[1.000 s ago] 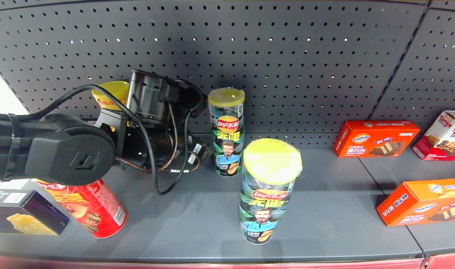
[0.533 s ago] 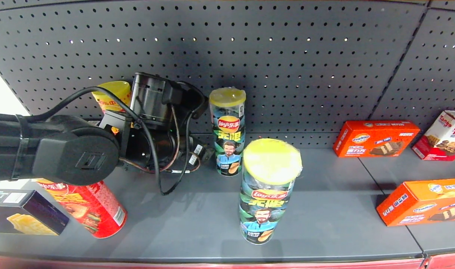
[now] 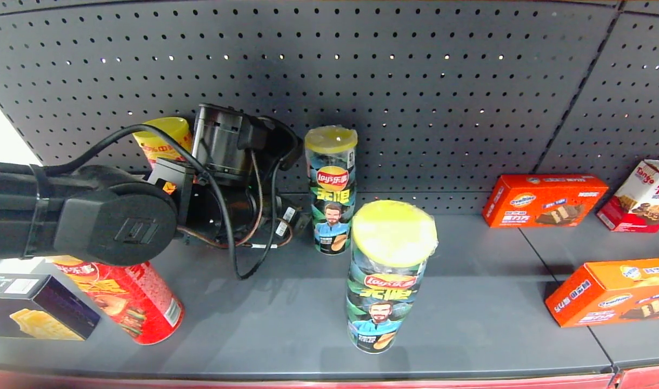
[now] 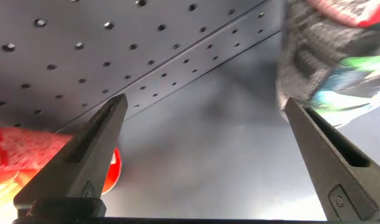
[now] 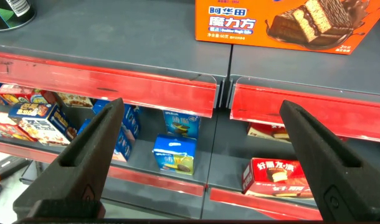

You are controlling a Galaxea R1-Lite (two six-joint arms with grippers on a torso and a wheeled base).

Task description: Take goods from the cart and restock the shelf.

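On the grey shelf (image 3: 470, 313) two green chip cans with yellow lids stand upright, one at the back (image 3: 331, 194) and one nearer the front (image 3: 387, 281). My left arm's wrist (image 3: 221, 156) sits at the back of the shelf, between a red yellow-lidded can (image 3: 164, 139) and the back green can. In the left wrist view my left gripper (image 4: 204, 102) is open over bare shelf, with the red can (image 4: 28, 155) beside one finger and the green can (image 4: 339, 56) close to the other. My right gripper (image 5: 199, 109) hangs open and empty below the shelf front.
A red chip can (image 3: 132, 300) and a dark box (image 3: 32, 310) stand at the front left under my left arm. Orange boxes (image 3: 543, 199) (image 3: 613, 292) and a white wafer box (image 3: 645, 194) lie to the right. Pegboard (image 3: 415, 81) backs the shelf. Red-edged lower shelves (image 5: 115, 81) hold more boxes.
My left arm has edged slightly to the right along the shelf's back. The back green can has shifted a little to the right. The front can has stayed put.
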